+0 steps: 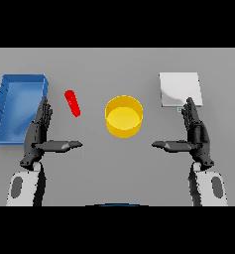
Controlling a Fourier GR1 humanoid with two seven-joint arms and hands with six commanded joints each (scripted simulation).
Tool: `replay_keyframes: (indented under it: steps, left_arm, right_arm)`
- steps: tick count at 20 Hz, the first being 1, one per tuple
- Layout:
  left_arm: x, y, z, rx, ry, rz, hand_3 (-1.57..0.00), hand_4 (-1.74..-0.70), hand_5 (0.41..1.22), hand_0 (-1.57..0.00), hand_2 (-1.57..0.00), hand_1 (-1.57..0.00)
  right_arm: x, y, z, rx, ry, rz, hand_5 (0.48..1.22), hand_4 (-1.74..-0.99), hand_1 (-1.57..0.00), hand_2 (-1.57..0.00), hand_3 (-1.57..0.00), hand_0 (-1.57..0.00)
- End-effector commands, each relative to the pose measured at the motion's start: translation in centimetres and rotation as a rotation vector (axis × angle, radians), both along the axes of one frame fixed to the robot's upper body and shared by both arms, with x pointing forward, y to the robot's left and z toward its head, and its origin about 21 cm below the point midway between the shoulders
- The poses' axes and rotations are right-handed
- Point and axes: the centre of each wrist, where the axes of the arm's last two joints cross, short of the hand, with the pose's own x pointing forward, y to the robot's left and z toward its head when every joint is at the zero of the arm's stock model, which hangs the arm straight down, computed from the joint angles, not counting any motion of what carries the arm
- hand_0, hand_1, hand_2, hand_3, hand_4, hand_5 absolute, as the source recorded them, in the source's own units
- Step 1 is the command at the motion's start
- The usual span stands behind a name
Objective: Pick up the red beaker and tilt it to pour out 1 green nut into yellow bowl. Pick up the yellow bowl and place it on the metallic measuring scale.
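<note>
Nearest the camera: left robot hand [38, 134] and right robot hand [197, 133], both low over the grey bench [119, 168], fingers straight and spread, thumbs stretched inward toward each other, holding nothing.

Red beaker [72, 103] just ahead of the left robot hand and slightly to its inner side, near the fingertips but not touching; appears tilted or lying rather than upright, hard to say which. No green nut visible anywhere; possibly inside the beaker, cannot tell.

Yellow bowl [124, 116] between the two robot hands and a little ahead of them, standing upright on the bench, apart from both. Looks empty inside, as far as can be seen.

Metallic scale [180, 89] ahead of the right robot hand, its near edge just beyond the fingertips; nothing on its plate.

Blue tray [16, 106] on the outer side of the left robot hand, partly behind the fingers; no part in the task as stated.

Progress, judged from how things lie: nothing done yet. Beaker not gripped, no nut in the bowl, bowl not on the scale. All steps left: close the left robot hand round the beaker, lift, tip it over the bowl for a single nut, then take the bowl, likely with the right robot hand, and set it on the scale. Likely trouble: slim beaker awkward to grasp if lying down, and more than one nut spilling during the pour.
</note>
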Motion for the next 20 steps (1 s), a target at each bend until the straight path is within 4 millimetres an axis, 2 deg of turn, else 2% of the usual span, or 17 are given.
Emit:
replay_keyframes:
  steps: [1, 6, 8, 10, 13, 17, 20]
  left_arm:
    - [0.0, 0.1, 0.0, 0.0, 0.0, 0.002, 0.0, -1.15, 0.599, 0.0, 0.0, 0.0]
    - [0.0, 1.1, 0.1, 0.003, -0.003, 0.006, 0.0, -1.15, 0.599, 0.0, 0.0, 0.0]
    - [-1.4, 1.5, 0.9, 0.104, -0.036, -0.039, 0.0, -1.16, 0.599, 0.0, 0.0, 0.0]
    - [-2.1, 1.4, 1.4, 0.141, -0.022, -0.058, 0.0, -1.16, 0.599, 0.0, 0.0, 0.0]
    - [-2.3, 1.4, 2.0, 0.168, -0.011, -0.074, 0.0, -1.16, 0.602, 0.0, 0.0, 0.0]
    - [-1.7, 1.1, 1.2, 0.203, 0.006, -0.089, 0.0, -1.16, 0.604, 0.0, 0.0, 0.0]
    - [0.1, -0.1, -0.1, 0.21, 0.016, -0.115, 0.0, -1.21, 0.615, 0.0, 0.0, 0.0]
  right_arm:
    - [0.0, 0.1, 0.0, 0.001, 0.0, 0.0, 0.599, -1.167, 0.0, 0.0, 0.0, 0.0]
    - [0.2, 0.8, -0.1, -0.001, 0.001, 0.001, 0.599, -1.167, 0.0, 0.0, 0.0, 0.0]
    - [-1.7, 1.0, 0.3, -0.243, -0.125, 0.006, 0.595, -1.163, 0.0, 0.0, 0.0, 0.0]
    - [-2.4, 1.4, 0.7, -0.325, -0.131, 0.003, 0.591, -1.16, 0.0, 0.0, 0.0, 0.0]
    - [-2.7, 1.7, 0.8, -0.344, -0.118, -0.001, 0.593, -1.173, 0.0, 0.0, 0.0, 0.0]
    - [-2.8, 1.4, 0.9, -0.301, -0.111, 0.014, 0.607, -1.212, 0.0, 0.0, 0.0, 0.0]
    - [-2.6, 1.5, 1.0, -0.309, -0.114, 0.02, 0.623, -1.236, 0.0, 0.0, 0.0, 0.0]
